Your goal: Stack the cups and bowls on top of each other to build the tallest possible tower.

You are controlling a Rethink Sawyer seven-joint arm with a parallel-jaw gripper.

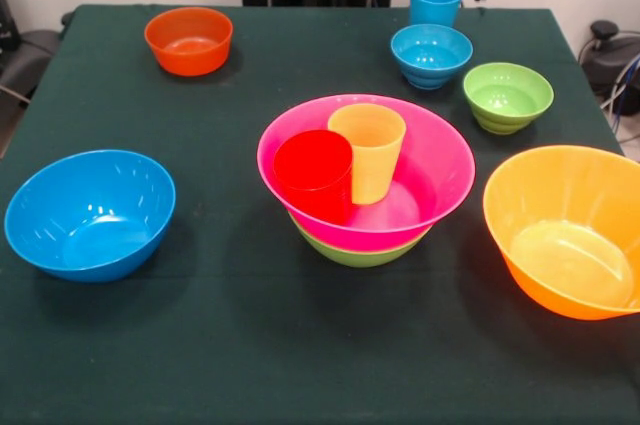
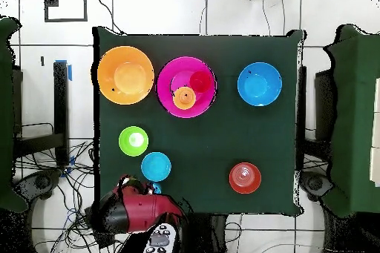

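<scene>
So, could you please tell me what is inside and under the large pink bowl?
Inside the pink bowl stand a red cup and a yellow cup, upright, side by side. A green bowl sits under it, mostly covered.

Light is glinting off 7 glossy plastic bowls and 3 smooth cups; matt green cloth is covering the table.

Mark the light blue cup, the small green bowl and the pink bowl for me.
light blue cup [image 1: 435, 5]: front view, outer wall.
small green bowl [image 1: 507, 100]: front view, inside floor.
pink bowl [image 1: 440, 170]: front view, bare inner wall right of the cups.
</scene>
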